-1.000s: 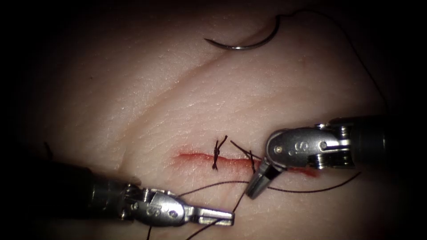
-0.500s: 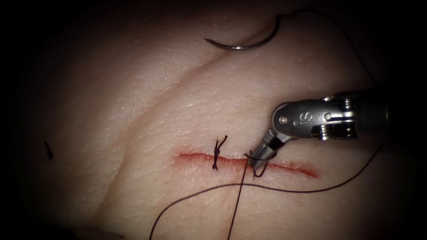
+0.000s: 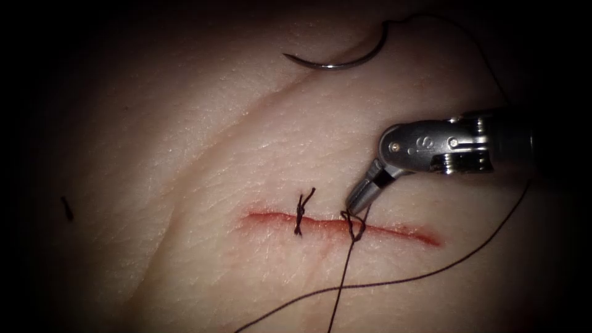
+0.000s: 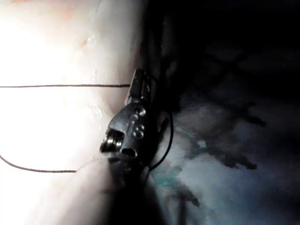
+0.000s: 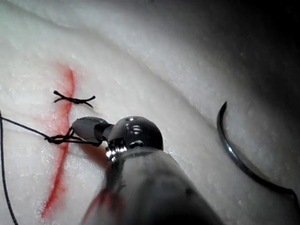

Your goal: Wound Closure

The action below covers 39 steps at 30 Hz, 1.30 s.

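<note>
A surgical practice bench. A slab of pale tissue (image 3: 185,154) with a short red cut (image 3: 339,226) lies under a spotlight. A curved needle (image 3: 339,58) rests near its far edge.

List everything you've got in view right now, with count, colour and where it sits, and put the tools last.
tissue: one piece, pale pink, under everything.
cut: one, red, running left to right across the tissue, with red fluid along it.
tied stitch: one, dark, across the cut towards its left end.
knot: one, dark, on the cut right of the tied stitch.
thread: dark, running from the knot below the cut.
needle: one, curved, steel grey, lying free on the tissue far above the cut, held by neither tool.
cut end of thread: one, dark, far left of the cut.
right tool: silver, jaws shut on the thread just above the knot.
left tool: dark metal, thread at its tip.
</note>
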Each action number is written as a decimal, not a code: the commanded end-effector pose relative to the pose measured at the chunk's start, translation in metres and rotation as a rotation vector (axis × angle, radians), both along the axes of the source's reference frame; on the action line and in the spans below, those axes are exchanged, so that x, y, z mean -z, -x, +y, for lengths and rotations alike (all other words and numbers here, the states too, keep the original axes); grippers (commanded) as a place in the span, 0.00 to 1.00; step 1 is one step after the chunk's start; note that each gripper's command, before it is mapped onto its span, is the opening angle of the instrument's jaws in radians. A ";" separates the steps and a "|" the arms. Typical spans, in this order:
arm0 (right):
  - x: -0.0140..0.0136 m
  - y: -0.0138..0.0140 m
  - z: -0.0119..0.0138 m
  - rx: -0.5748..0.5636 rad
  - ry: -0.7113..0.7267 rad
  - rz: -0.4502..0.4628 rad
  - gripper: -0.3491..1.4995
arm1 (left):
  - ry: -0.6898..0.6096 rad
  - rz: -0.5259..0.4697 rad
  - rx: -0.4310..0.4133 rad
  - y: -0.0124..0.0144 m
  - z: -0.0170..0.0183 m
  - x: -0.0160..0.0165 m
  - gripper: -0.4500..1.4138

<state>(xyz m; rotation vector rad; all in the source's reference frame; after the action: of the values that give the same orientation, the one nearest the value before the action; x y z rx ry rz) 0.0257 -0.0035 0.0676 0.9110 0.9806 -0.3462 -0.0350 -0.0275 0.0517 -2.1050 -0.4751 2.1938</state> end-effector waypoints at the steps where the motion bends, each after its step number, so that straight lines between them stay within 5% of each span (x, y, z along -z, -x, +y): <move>1: -0.0005 -0.0007 -0.0002 -0.001 0.002 0.000 0.00 | -0.007 0.000 -0.010 0.0002 -0.0011 -0.0004 0.00; 25: -0.0034 -0.0020 0.0030 -0.093 0.047 -0.030 0.00 | -0.015 -0.100 -0.238 0.0010 -0.0122 0.0027 0.00; 32: -0.0043 -0.0014 0.0038 -0.133 0.080 -0.050 0.00 | -0.022 -0.110 -0.259 0.0021 -0.0127 0.0021 0.00; 35: -0.0038 -0.0012 0.0037 -0.208 0.063 -0.017 0.00 | -0.036 -0.099 -0.231 0.0021 -0.0101 0.0031 0.00; 36: -0.0031 -0.0010 0.0042 -0.268 0.065 -0.036 0.47 | -0.017 -0.095 -0.207 0.0020 -0.0085 0.0037 0.00; 37: -0.0023 -0.0006 0.0047 -0.317 0.095 -0.054 0.80 | 0.001 -0.090 -0.174 0.0018 -0.0062 0.0046 0.00; 39: -0.0012 0.0003 0.0055 -0.375 0.092 -0.060 0.89 | 0.027 -0.093 -0.147 0.0016 -0.0036 0.0056 0.00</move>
<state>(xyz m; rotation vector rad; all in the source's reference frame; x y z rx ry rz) 0.0248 0.0022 0.0682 0.6336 1.0547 -0.0306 -0.0362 -0.0293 0.0453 -2.2711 -0.6136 2.1939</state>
